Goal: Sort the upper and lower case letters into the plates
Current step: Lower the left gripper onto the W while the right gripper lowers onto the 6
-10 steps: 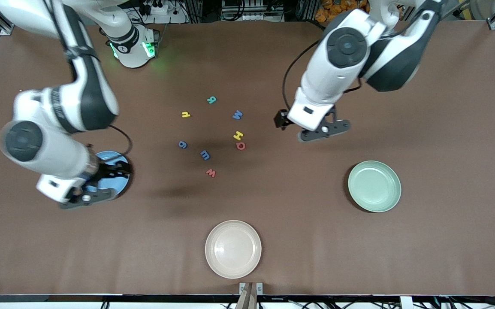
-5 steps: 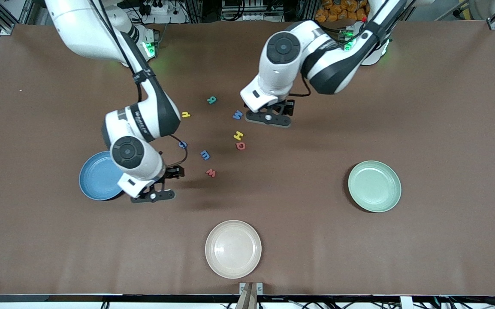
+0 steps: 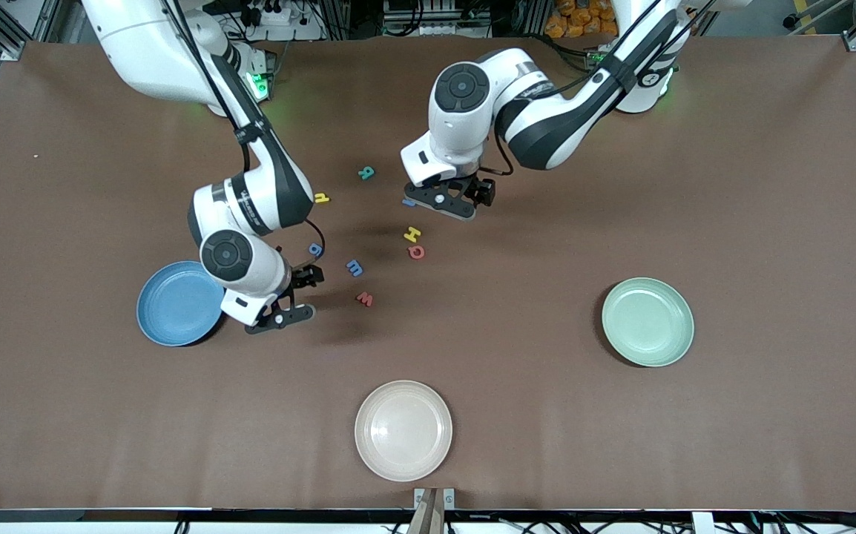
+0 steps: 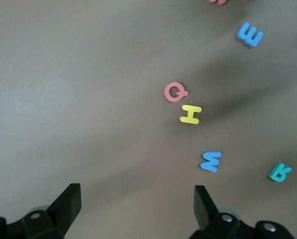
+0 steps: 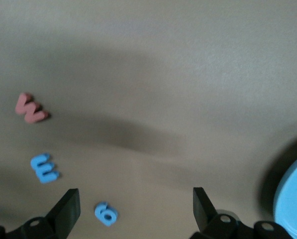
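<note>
Several small letters lie mid-table: teal R (image 3: 366, 173), yellow h (image 3: 321, 198), yellow H (image 3: 412, 234), red Q (image 3: 416, 252), blue g (image 3: 315, 250), blue m (image 3: 354, 268) and red w (image 3: 365, 299). A blue M (image 4: 210, 161) is mostly hidden under my left gripper (image 3: 440, 205), which hangs open and empty over it. My right gripper (image 3: 280, 315) hovers open and empty between the blue plate (image 3: 176, 304) and the blue g (image 5: 106, 213). The mint green plate (image 3: 647, 321) lies empty toward the left arm's end.
A cream plate (image 3: 403, 430) lies empty near the table's front edge, nearer the front camera than the letters. Bare brown table surrounds the letter cluster.
The right gripper has swung from over the blue plate to beside it, close to the blue g. The left gripper has moved toward the letters and now covers the blue M.
</note>
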Motion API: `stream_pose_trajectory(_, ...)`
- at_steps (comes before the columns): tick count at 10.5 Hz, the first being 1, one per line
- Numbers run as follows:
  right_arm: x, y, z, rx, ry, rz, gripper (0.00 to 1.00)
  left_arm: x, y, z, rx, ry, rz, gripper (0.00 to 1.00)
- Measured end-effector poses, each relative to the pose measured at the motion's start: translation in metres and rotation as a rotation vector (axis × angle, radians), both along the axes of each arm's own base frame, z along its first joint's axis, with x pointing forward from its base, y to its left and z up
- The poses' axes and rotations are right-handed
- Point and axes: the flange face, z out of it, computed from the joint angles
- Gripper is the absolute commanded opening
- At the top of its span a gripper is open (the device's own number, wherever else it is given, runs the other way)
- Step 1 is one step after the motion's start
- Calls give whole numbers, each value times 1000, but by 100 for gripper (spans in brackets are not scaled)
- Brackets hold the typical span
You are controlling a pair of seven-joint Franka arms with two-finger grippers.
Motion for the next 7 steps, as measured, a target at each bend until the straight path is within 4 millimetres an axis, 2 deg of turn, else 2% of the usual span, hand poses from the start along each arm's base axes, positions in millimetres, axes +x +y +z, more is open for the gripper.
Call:
stream_pose_trajectory(1, -11, -1, 3, 11, -5, 40, 100, -7, -10, -12, -19, 0, -23, 100)
stream_pose_trajectory(3, -39, -4, -3, 35, -33, 123, 100, -26, -32, -39, -41, 0, -46, 100)
stream_pose_trajectory(7, -89, 4, -47, 72, -139, 266, 100, -60, -57, -99, 6, -32, -45, 100)
